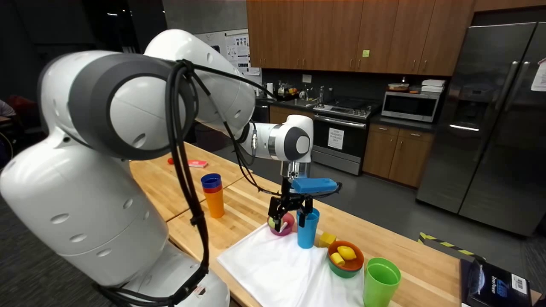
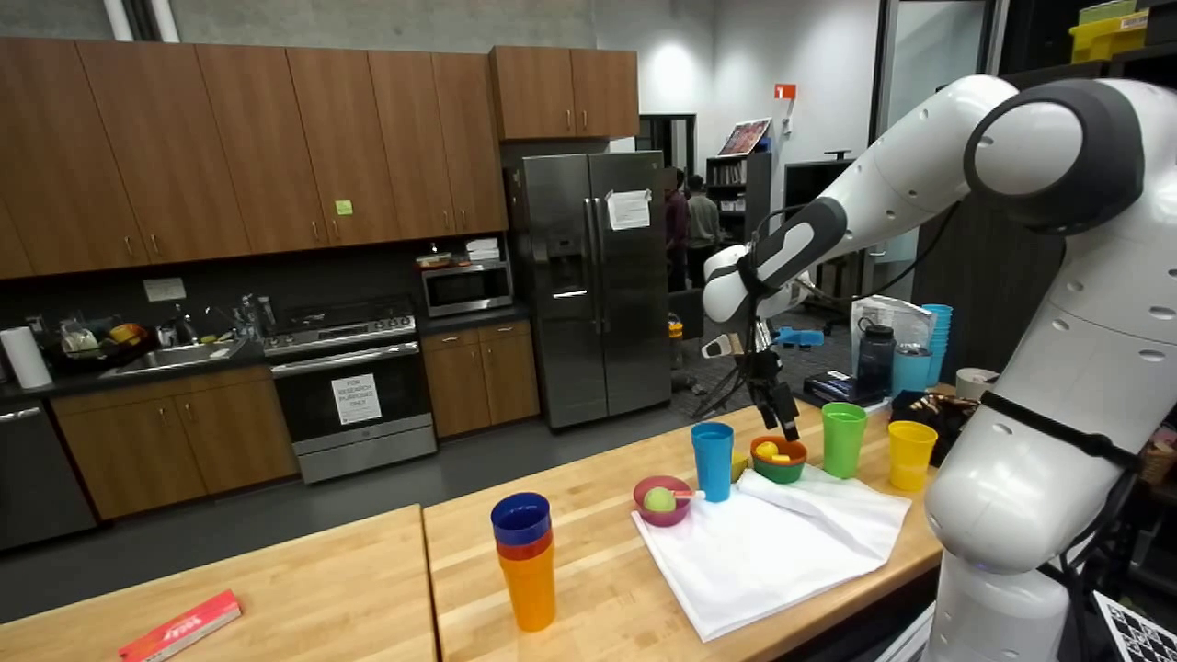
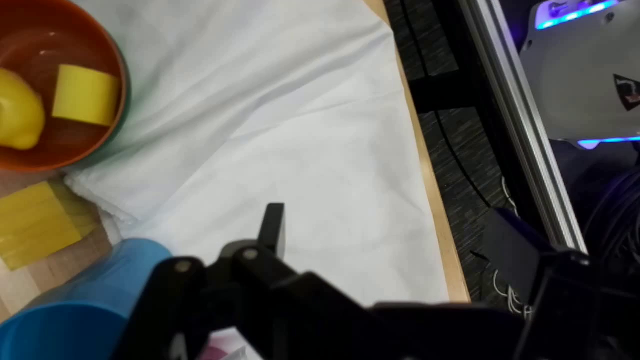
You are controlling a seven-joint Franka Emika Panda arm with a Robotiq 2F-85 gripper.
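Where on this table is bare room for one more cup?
Bare: the middle of the white cloth; wood between it and the stacked cups. Crowded along the cloth's edge: pink bowl, blue cup, stacked bowls, green cup.

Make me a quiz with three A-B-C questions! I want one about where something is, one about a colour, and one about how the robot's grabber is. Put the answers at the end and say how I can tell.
1. Look at the pink bowl, the blue cup and the yellow block. Which one is in the middle?
A. The block
B. The bowl
C. The cup

2. Look at the stack of cups. What colour is at the bottom?
A. Orange
B. Green
C. White

3. How is the gripper?
A. Shut tight
B. Open and holding nothing
C. Gripping the yellow block

Answers:
1: C, because both exterior views show it between the other two.
2: A, because orange is lowest in both exterior views.
3: B, because the wrist view shows its fingers wide apart, with nothing gripped.
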